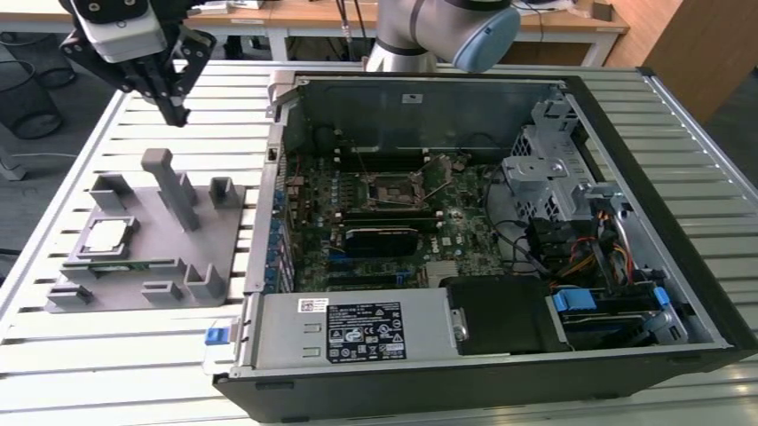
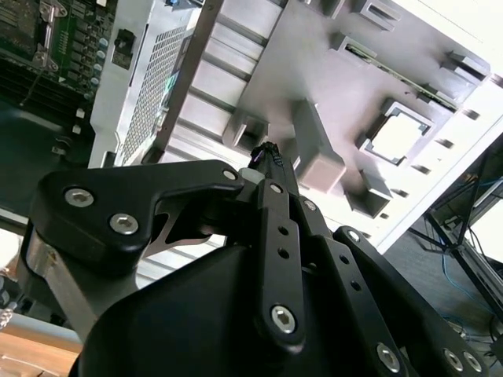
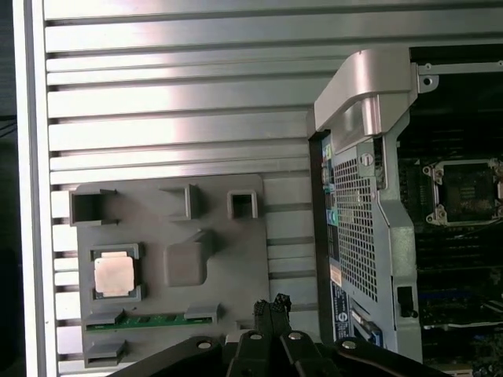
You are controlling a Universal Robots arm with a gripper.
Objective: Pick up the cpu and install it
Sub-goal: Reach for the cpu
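Hovering near the tray point(image 3: 236, 251), the pincer point(image 3: 271, 304) is closed and empty; the cpu point(image 3: 115, 275) (light, stiff, likely fragile) lies in a tray pocket, best gripped by opposite edges.

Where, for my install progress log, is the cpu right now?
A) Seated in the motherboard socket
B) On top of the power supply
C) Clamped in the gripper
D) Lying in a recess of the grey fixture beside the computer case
D: the cpu lies flat in a recess of the grey fixture, outside the computer case, and the gripper hangs apart from it, holding nothing.
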